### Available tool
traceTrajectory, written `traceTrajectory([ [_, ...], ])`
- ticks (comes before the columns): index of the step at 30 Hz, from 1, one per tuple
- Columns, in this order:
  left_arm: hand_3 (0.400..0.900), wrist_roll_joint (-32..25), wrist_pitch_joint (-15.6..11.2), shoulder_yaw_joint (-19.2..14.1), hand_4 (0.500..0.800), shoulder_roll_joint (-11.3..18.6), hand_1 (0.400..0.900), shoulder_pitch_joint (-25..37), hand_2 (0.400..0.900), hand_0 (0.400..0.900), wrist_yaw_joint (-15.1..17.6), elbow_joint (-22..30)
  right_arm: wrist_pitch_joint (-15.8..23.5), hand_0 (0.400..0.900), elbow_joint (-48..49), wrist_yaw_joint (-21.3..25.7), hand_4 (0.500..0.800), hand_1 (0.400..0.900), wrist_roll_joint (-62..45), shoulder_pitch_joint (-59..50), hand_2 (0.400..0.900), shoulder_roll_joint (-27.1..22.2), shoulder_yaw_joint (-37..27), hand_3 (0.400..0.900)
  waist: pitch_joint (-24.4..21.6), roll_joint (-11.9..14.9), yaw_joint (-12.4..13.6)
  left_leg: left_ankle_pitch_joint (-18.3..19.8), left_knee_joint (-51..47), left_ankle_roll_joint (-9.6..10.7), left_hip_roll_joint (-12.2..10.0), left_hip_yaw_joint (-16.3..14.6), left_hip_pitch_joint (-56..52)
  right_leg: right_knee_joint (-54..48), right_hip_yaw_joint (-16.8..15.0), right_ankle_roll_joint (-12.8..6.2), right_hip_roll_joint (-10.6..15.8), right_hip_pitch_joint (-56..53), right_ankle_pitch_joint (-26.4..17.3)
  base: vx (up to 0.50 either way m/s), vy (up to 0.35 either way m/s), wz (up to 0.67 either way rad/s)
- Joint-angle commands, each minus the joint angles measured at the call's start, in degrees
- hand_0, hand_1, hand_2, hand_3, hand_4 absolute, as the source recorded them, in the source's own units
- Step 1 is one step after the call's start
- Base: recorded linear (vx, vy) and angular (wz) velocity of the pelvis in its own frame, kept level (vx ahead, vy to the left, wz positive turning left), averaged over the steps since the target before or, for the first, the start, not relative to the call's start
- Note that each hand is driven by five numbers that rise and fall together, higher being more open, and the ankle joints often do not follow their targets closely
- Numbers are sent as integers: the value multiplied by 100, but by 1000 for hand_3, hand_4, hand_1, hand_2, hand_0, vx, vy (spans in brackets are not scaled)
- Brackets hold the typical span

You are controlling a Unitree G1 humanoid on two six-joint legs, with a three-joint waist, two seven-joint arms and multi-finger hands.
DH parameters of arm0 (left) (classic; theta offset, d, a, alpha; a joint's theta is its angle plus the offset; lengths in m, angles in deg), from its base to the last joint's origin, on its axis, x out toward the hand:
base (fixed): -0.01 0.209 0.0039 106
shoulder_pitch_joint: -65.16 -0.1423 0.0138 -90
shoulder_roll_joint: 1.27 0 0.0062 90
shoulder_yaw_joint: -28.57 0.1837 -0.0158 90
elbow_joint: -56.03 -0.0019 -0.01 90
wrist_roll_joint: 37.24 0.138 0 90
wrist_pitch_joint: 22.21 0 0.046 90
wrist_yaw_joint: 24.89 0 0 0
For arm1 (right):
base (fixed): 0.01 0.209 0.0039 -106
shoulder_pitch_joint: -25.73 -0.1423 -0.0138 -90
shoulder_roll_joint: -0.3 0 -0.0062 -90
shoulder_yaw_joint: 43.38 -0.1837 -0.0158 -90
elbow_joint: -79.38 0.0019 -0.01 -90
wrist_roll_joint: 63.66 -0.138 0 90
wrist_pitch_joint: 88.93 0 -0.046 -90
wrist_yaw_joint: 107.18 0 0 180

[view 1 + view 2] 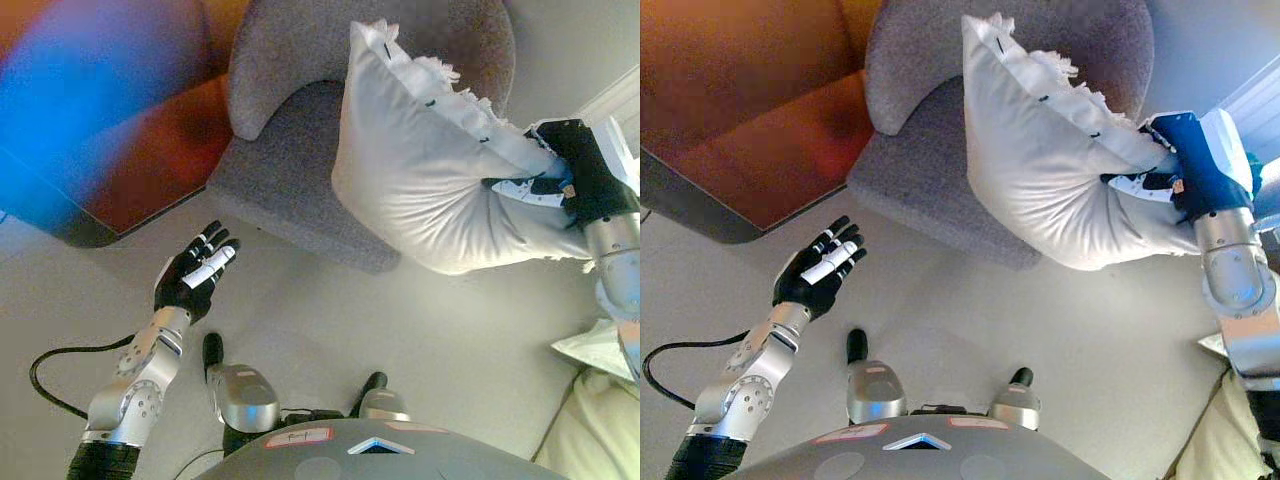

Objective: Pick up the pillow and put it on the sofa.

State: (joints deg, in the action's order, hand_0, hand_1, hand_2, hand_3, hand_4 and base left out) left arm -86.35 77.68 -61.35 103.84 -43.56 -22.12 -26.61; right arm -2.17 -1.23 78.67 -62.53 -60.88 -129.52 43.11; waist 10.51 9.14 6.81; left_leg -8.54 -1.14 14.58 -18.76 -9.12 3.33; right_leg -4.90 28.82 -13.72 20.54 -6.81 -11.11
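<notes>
1. The floor (400, 330) is pale and plain, and a grey sofa (290, 180) with a rounded back stands on it; everything below is placed relative to this sofa.
2. A dark wooden piece of furniture (770, 130) with a reddish-brown top stands just beside the sofa on its left.
3. A white pillow (430, 180) with a frilled edge is held up in the air in front of the sofa's right half, covering part of its seat and back from this view.
4. Whether the pillow touches the sofa cannot be told.
5. The right hand (570, 180) is at the pillow's right end, to the right of the sofa, its fingers curled into the cloth and gripping it so the fabric bunches there.
6. The left hand (195, 270) is over the floor in front of the sofa's left corner, apart from it, with its fingers straight and spread, holding nothing.
7. Something pale and soft (600, 420) shows at the edge of the view, well to the right of the sofa and nearer the robot.
</notes>
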Motion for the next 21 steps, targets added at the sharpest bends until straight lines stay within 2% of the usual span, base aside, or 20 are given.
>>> traceTrajectory([
  [1, 900, 54, -172, -273, 800, 296, 900, 286, 900, 900, -335, 680, 326, 400, -367, 578, 500, 400, -285, -1764, 400, -516, -224, 400, -346, 33, 332, 613, -256, -625, 263, -380, -819, 230, 3, -98, -5, 317, -247, 102, -94, 10],
  [4, 900, 84, -97, -340, 800, 373, 900, 234, 900, 900, -472, 713, 246, 400, -915, 619, 500, 400, -327, -2201, 400, -665, 67, 400, -338, 51, 460, 573, -262, -591, 250, -284, -788, 209, 86, -99, -31, 260, -217, 84, -95, 12],
  [5, 900, 78, -57, -374, 800, 437, 900, 198, 900, 900, -562, 734, 320, 400, -1358, 598, 500, 400, -337, -2406, 400, -707, 188, 400, -327, 56, 554, 562, -264, -572, 238, -234, -773, 190, 139, -99, -34, 233, -208, 79, -123, 15],
  [9, 900, 101, 37, -434, 800, 574, 900, 148, 900, 900, -737, 774, 222, 400, -2384, 571, 500, 400, -424, -3175, 400, -862, 766, 400, -297, 58, 764, 519, -269, -521, 200, -92, -730, 139, 295, -106, -42, 164, -173, 60, -110, 13],
  [12, 900, 122, 134, -471, 800, 694, 900, 150, 900, 900, -853, 807, 137, 400, -3344, 433, 500, 400, -593, -3996, 400, -1062, 1434, 400, -268, 48, 956, 479, -290, -478, 170, 34, -680, 114, 403, -116, -63, 124, -159, 58, -121, 14],
  [14, 900, 123, 182, -478, 800, 776, 900, 171, 900, 900, -878, 798, -50, 400, -3727, 280, 500, 400, -690, -4344, 400, -1126, 1714, 400, -250, 48, 1044, 465, -306, -459, 162, 112, -661, 110, 441, -122, -75, 117, -160, 80, -133, 13],
  [15, 900, 129, 231, -480, 800, 884, 900, 218, 900, 900, -951, 732, -306, 400, -4258, 328, 500, 400, -721, -4699, 400, -1200, 2032, 400, -250, 48, 1155, 533, -323, -395, 105, 262, -678, 75, 376, -128, -151, 67, -98, 35, -188, 13],
  [16, 900, 134, 271, -474, 800, 951, 900, 277, 900, 900, -1000, 697, -655, 900, -4702, 297, 800, 900, -704, -5134, 900, -1231, 2386, 900, -193, 73, 1224, 428, -315, -425, 144, 271, -591, 89, 471, -128, -97, 119, -186, 10, -211, 11],
  [18, 900, 151, 314, -488, 800, 1104, 900, 375, 900, 900, -1209, 641, -1159, 900, -5471, 336, 800, 900, -885, -6025, 900, -1262, 3031, 900, -145, 79, 1373, 381, -320, -383, 81, 368, -470, 64, 495, -128, -128, 156, -173, -69, -157, 2],
  [19, 900, 176, 328, -496, 800, 1094, 900, 380, 900, 900, -1265, 657, -1309, 900, -5640, 521, 800, 900, -1112, -6337, 900, -1242, 3209, 900, -159, 33, 1387, 455, -326, -328, 8, 445, -485, 47, 419, -128, -198, 125, -81, -48, -98, -3],
  [21, 900, 155, 265, -426, 800, 1101, 900, 422, 900, 900, -1303, 722, -1442, 900, -5893, 996, 800, 900, -1270, -6871, 900, -1084, 3201, 900, -109, -25, 1424, 414, -329, -316, 2, 484, -383, 32, 434, -128, -186, 146, -69, -70, -19, 2],
])
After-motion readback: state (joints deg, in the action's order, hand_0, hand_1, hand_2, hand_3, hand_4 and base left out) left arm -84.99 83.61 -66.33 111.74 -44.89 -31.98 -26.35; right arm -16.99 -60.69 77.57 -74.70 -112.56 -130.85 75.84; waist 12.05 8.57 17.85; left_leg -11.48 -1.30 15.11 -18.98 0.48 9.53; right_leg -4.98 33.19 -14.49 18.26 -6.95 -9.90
